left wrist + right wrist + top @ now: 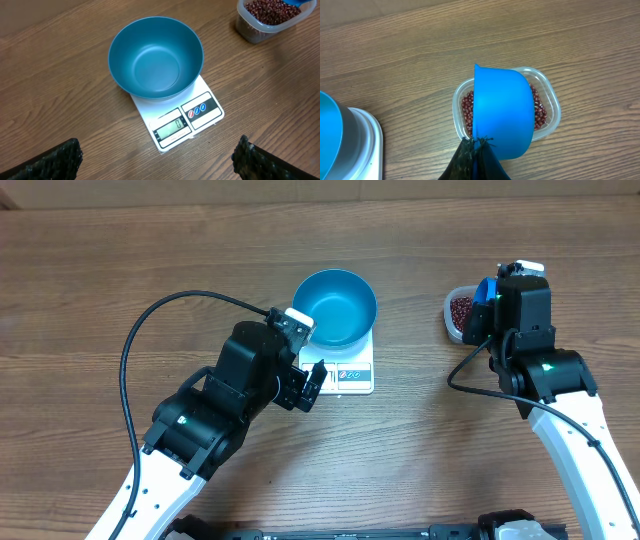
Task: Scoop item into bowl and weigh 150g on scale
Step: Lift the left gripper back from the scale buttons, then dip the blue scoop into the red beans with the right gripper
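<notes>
Just off the scale (pixel 345 372) edge, the left hand (pixel 310 383) gapes wide; the right hand (pixel 476 145) clamps the scoop (pixel 502 110).

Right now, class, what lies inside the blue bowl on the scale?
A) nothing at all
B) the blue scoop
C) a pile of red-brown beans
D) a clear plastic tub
A: the bowl on the scale shows only its bare blue inside, while the beans lie in the clear tub off to one side.
</notes>
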Available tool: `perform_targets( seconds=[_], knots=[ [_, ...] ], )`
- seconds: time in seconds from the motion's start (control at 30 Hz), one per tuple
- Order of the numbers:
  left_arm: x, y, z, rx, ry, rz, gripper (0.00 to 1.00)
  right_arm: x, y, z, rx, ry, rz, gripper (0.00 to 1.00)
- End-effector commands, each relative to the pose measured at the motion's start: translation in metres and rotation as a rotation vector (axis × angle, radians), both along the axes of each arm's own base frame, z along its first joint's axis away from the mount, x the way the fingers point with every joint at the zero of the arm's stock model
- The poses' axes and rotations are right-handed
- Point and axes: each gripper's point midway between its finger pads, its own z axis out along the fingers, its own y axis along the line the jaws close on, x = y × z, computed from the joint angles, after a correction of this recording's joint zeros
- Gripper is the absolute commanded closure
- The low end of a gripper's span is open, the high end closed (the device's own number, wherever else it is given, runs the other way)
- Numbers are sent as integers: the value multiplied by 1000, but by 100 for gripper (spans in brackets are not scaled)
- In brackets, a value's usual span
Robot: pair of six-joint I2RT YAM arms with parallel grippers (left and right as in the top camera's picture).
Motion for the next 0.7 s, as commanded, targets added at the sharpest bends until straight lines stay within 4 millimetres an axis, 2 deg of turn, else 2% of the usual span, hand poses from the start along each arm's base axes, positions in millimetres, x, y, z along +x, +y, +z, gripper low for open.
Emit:
perform_targets(
  seconds=[0.0, 0.23, 0.53, 0.67],
  knots=[
    [3, -3, 11, -24, -17, -6, 0, 5, -4, 15, -8, -40, -21, 96],
    [5, -5, 3, -10, 5, -6, 0, 3, -16, 20, -161, -14, 29, 96],
    [8, -7, -5, 4, 28, -6, 0, 20, -47, 45, -263, -97, 2, 96],
    [10, -8, -11, 14, 43, -5, 1, 21, -49, 41, -262, -83, 13, 96]
  ],
)
